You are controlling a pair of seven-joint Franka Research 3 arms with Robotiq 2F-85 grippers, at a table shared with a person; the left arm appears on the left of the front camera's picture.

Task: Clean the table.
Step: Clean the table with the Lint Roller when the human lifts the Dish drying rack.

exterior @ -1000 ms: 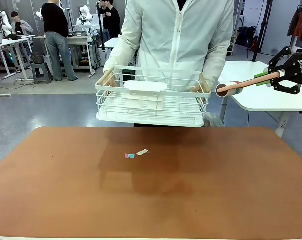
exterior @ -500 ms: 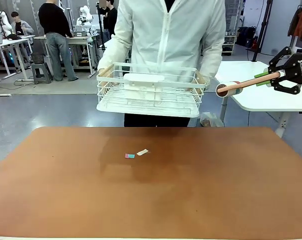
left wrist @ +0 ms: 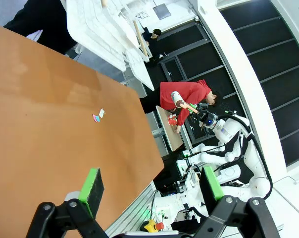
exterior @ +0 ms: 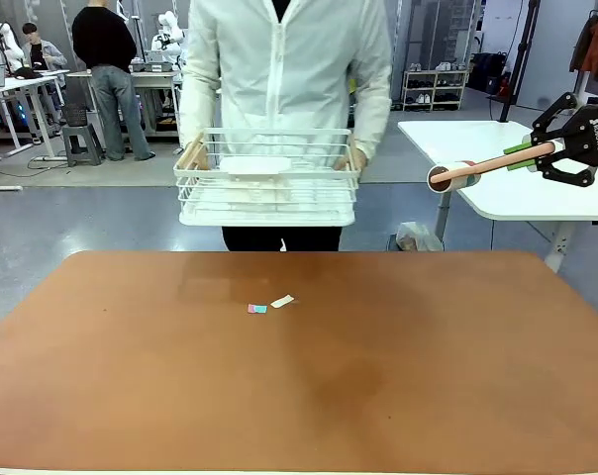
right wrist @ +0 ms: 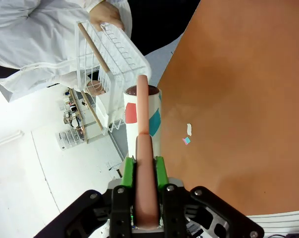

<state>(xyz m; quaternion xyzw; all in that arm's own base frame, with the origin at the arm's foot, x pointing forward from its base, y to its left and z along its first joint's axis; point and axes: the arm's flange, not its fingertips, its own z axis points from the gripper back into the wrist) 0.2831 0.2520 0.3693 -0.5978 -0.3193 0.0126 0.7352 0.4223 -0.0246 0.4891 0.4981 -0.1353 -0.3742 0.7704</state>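
The reddish-brown table (exterior: pixel 428 376) carries two small paper scraps, one teal-and-pink (exterior: pixel 257 308) and one white (exterior: pixel 282 301), left of centre toward the far edge. My right gripper (exterior: pixel 542 150) hangs above the table's far right corner, shut on the pink handle of a lint roller (exterior: pixel 477 168) whose head points left. From the right wrist view, the gripper (right wrist: pixel 144 173) clamps that handle, and the roller head (right wrist: pixel 142 116) is left of the scraps (right wrist: pixel 188 130). My left gripper (left wrist: pixel 150 186) is open with nothing between its green pads (left wrist: pixel 92 186), high over the table (left wrist: pixel 50 124).
A person in a white jacket stands beyond the far edge, holding a white wire basket (exterior: pixel 279 216) in both hands, clear of the table. A white-topped table (exterior: pixel 517 198) stands behind at the right. A bag (exterior: pixel 415 237) lies on the floor.
The person has carried the basket left and back, off the table's far edge. My right gripper and the roller have stayed still.
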